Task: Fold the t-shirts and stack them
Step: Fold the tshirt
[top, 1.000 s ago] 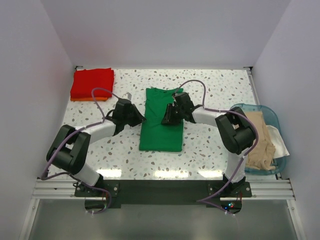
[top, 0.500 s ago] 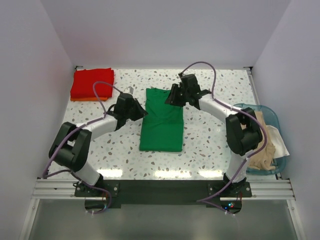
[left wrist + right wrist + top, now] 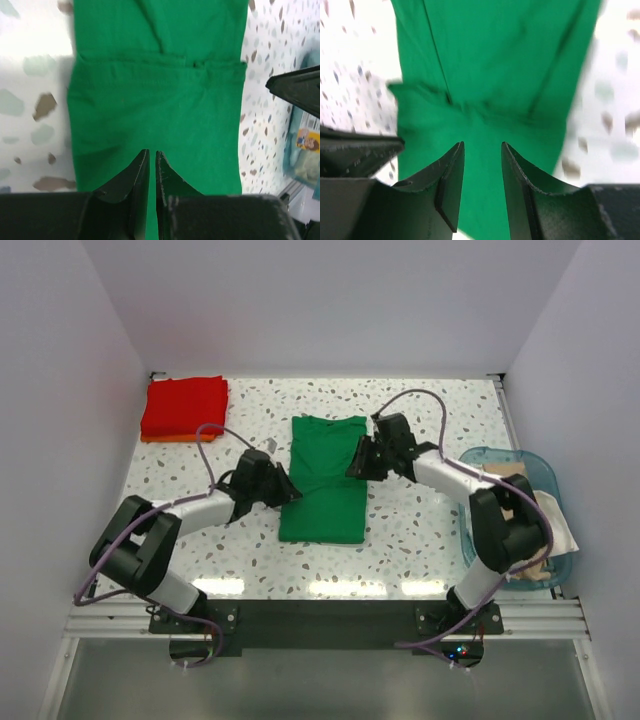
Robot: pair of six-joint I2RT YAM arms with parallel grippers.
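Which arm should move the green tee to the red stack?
Left, likely: left pincer sits at the left edge of the green t-shirt, nearer the red stack; right pincer is across it.

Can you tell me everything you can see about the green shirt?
The green shirt is bright, soft-looking cloth, folded into a long rectangle. It lies flat in the middle of the speckled table, with a stitched hem and wrinkles across it. The left pincer, almost closed, is over its left edge; the right pincer, open, over its right edge. I cannot tell if they touch it.
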